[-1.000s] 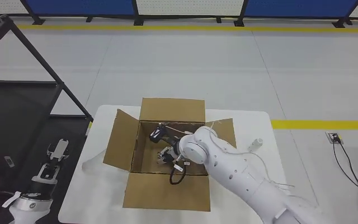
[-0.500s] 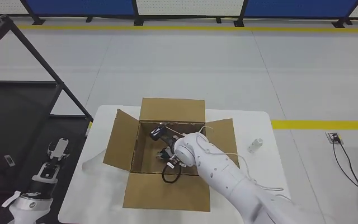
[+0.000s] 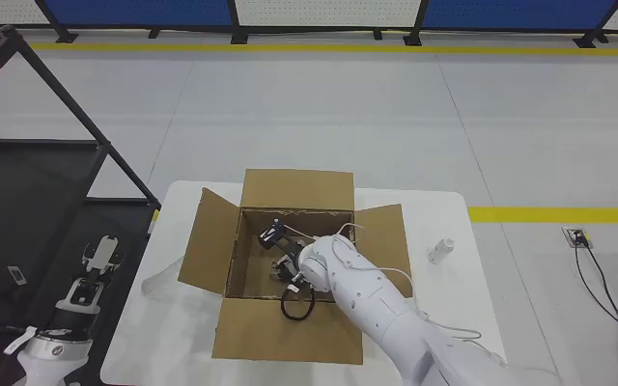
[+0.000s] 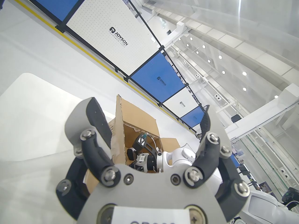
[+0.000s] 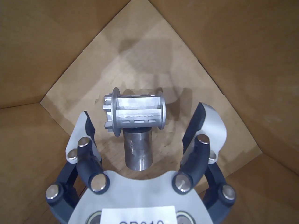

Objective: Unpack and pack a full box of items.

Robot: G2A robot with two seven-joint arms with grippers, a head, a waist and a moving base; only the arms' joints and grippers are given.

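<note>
An open cardboard box (image 3: 290, 333) stands on the white table (image 3: 174, 318). On its floor lie a silver flanged metal spool (image 5: 135, 114) and, touching it, a dark steel cylinder (image 5: 137, 150). My right gripper (image 5: 142, 124) is down inside the box, open, its fingers on either side of the two parts without touching them. In the top view the right arm (image 3: 338, 280) reaches into the box and hides the parts. My left gripper (image 4: 151, 124) is open and holds nothing, low beyond the table's left edge (image 3: 97, 256), facing the box (image 4: 137, 127).
A small white bottle (image 3: 441, 250) lies on the table right of the box. The box's four flaps (image 3: 208, 246) are folded outward. A black frame and dark platform (image 3: 58, 193) stand to the left of the table.
The right arm has shifted left and deeper into the box. The left gripper has barely moved.
</note>
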